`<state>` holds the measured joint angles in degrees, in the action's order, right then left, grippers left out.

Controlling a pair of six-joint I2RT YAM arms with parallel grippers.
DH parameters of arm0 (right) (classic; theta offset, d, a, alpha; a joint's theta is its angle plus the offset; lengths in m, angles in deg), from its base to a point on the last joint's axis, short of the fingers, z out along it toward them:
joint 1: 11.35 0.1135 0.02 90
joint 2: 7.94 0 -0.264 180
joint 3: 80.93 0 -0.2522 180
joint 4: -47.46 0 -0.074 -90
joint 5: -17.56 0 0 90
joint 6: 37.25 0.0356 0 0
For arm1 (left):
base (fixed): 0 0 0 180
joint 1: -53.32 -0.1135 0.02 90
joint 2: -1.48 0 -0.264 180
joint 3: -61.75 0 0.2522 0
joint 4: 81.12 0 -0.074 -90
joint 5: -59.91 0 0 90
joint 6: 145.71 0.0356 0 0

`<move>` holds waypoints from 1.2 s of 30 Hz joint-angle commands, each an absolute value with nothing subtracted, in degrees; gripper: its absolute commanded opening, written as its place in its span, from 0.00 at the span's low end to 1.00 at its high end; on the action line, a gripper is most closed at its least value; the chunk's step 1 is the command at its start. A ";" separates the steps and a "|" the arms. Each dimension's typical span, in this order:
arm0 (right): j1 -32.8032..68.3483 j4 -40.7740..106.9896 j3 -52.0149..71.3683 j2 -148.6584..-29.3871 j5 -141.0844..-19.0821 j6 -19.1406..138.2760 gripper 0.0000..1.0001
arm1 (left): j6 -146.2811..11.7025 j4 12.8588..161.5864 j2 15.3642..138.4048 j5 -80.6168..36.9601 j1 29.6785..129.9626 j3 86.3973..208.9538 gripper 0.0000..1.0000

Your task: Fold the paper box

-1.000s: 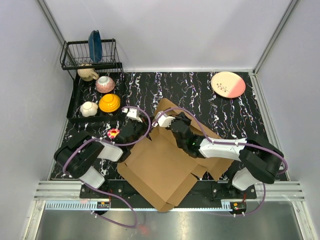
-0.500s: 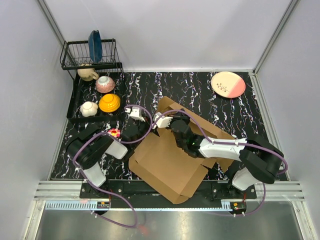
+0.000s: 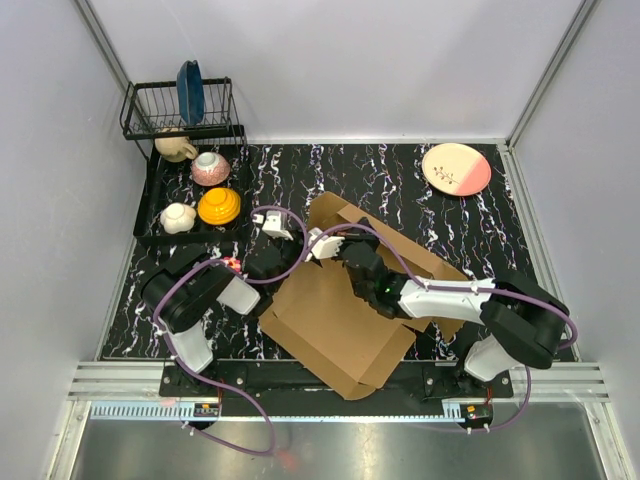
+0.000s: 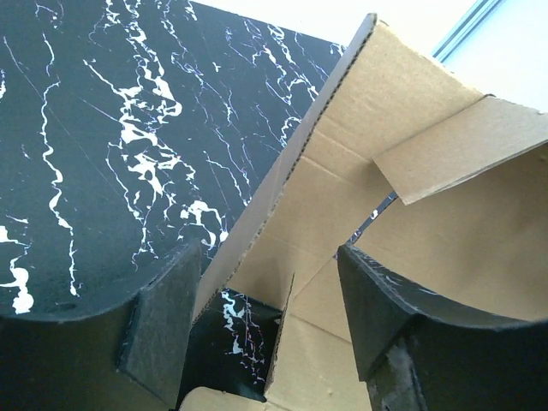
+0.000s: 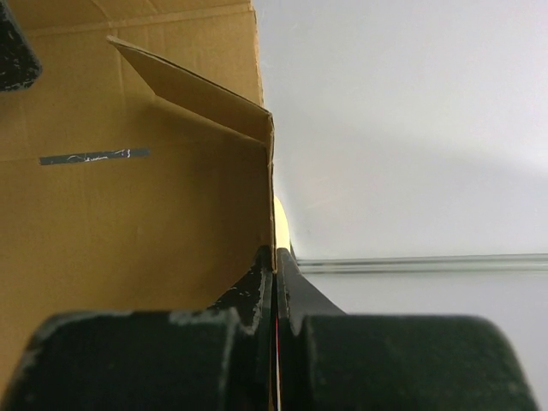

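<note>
The paper box [image 3: 335,320] is a big brown cardboard sheet lying mid-table, with its far flaps standing up. My right gripper [image 3: 352,243] is shut on the top edge of an upright wall; in the right wrist view the gripper [image 5: 276,257] pinches that cardboard [image 5: 128,188] edge-on. My left gripper [image 3: 288,260] sits at the box's left far corner. In the left wrist view this gripper [image 4: 270,317] is open, its pads [image 4: 163,330] well apart. A cardboard flap [image 4: 342,171] edge stands between them without being pinched.
A black dish rack [image 3: 180,110] with a blue plate stands at the back left. Below it, on a black tray, are a pink bowl [image 3: 210,168], an orange bowl [image 3: 218,207] and a white cup [image 3: 177,217]. A pink plate [image 3: 456,168] lies back right.
My left gripper has opened and let go of the box flap. The box has slid right and back from the near edge, and the left arm followed it. The right grip holds.
</note>
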<state>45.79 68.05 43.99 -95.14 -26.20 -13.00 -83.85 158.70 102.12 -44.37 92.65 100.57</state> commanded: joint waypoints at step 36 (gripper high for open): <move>48.24 76.76 45.05 -95.74 -22.35 -18.26 0.00 | -84.79 180.57 93.15 -40.55 89.97 96.96 0.00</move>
<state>47.98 71.33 45.59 -95.01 -25.48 -15.67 -80.57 158.44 96.72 -37.90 89.85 98.42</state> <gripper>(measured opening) 0.017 0.037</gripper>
